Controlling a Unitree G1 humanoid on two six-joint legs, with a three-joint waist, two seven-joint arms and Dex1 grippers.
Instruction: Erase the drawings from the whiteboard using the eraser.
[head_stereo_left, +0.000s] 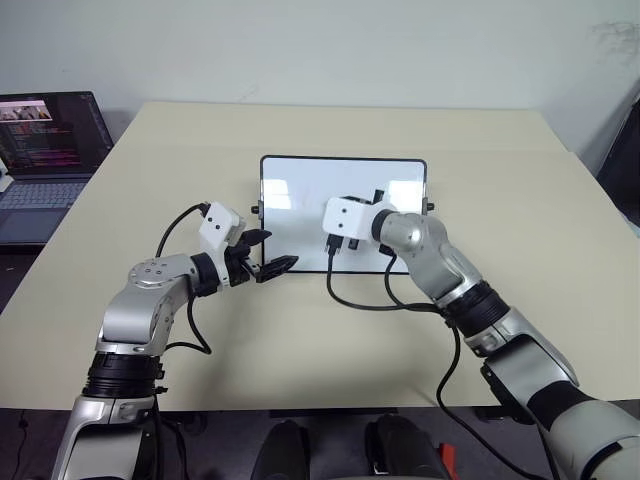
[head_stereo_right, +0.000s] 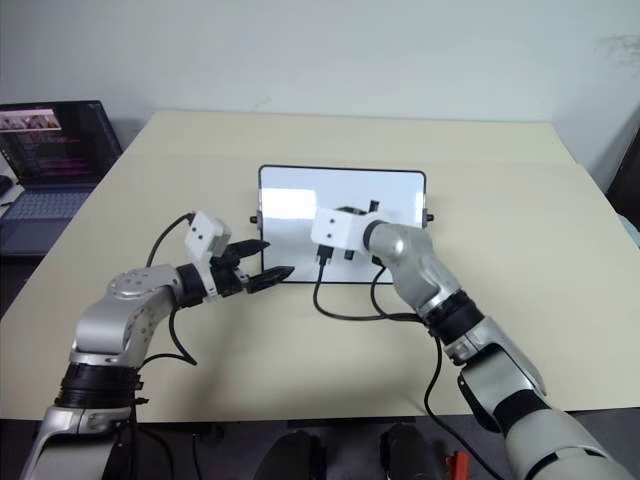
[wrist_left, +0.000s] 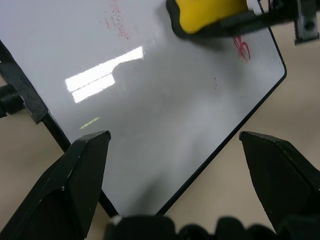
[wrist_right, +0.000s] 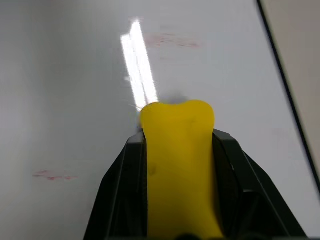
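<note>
On beige table (head_stereo_left: 560, 250), whiteboard (head_stereo_left: 300, 185), laptop (head_stereo_left: 45, 150) beside, pale wall (head_stereo_left: 320, 50) behind.

Head cameras overlook the whiteboard (head_stereo_left: 343, 214); wrist cameras view it close.

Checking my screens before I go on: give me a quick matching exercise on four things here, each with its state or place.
Things:
1. eraser
2. left gripper
3. whiteboard
4. laptop

States or places:
A. open, at the board's near left corner
B. standing on the table, faint red marks left on it
C. clamped in the right gripper, over the board
D. far left, screen lit

Pairs: 1-C, 2-A, 3-B, 4-D
</note>
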